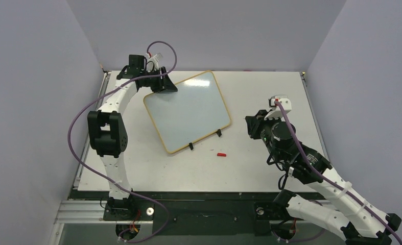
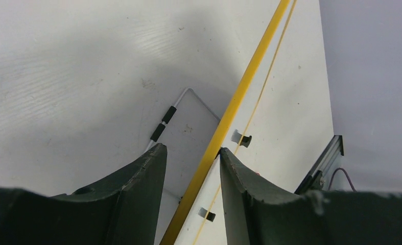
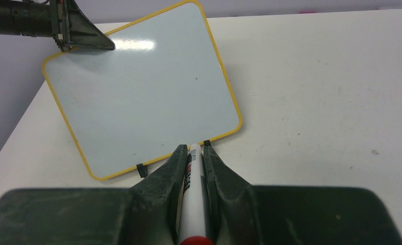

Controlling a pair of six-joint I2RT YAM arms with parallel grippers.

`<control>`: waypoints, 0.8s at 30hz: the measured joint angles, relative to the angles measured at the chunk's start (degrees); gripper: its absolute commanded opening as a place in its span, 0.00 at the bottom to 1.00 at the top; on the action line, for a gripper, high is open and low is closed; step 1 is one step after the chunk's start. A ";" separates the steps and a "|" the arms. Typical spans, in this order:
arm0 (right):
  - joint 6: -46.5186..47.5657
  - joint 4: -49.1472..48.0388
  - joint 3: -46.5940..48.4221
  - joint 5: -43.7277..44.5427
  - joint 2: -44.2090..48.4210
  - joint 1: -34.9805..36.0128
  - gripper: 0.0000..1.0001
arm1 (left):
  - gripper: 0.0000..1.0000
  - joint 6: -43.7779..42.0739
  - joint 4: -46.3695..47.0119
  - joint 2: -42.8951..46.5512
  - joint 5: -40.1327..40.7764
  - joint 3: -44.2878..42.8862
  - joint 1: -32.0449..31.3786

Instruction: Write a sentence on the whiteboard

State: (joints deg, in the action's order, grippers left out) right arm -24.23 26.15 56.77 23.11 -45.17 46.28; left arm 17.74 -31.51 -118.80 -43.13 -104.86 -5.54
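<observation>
The board [image 1: 187, 111] stands tilted up on the counter [image 1: 270, 92], left of the middle and turned at an angle so that one corner points toward the far wall. Its face is plain white, with only a patch of glare near the far right corner, and its thin yellow frame runs all the way round. Two small black clips [image 1: 191, 146] sit on the near edge. The left claw [image 1: 164, 84] is at the far left corner of the board. From its own camera, the yellow frame runs up between the two fingers, close against the right one, with some gap showing beside the left one. I cannot tell whether the jaws are actually pinching the edge or only straddling it. The right claw [image 3: 193, 149] hangs off the board's near right side, apart from it, and is closed tight on a marker [image 3: 191, 189]. The marker's white barrel lies along the slot between the fingers, with its forward end pointing at the near edge of the board, close to one of the clips. A small red piece [image 1: 220, 154] lies loose on the counter just in front of the board's near edge, between the board and the right arm.
</observation>
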 measured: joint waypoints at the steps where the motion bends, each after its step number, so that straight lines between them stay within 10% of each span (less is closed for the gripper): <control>1: 0.02 -0.22 -0.02 -0.04 0.26 0.00 0.00 | 0.00 -0.07 -0.02 0.55 1.05 0.04 -0.26; 5: 0.11 -2.60 -0.31 -0.79 -0.07 0.00 0.00 | 0.00 -0.04 -0.11 3.04 5.97 0.11 -1.40; 15: 1.14 -8.59 -0.31 -5.07 -10.71 0.00 0.00 | 0.48 -0.87 -0.46 4.79 9.42 0.13 -2.58; 24: 1.62 -9.84 -0.20 -6.86 -11.61 0.26 0.00 | 0.50 -3.41 -0.33 5.07 9.73 0.39 -2.56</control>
State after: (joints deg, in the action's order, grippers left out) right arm -22.61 16.32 56.58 16.25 -56.77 46.54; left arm 14.33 -31.83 -113.73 -33.41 -104.47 -8.10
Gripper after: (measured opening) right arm 0.111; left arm 0.549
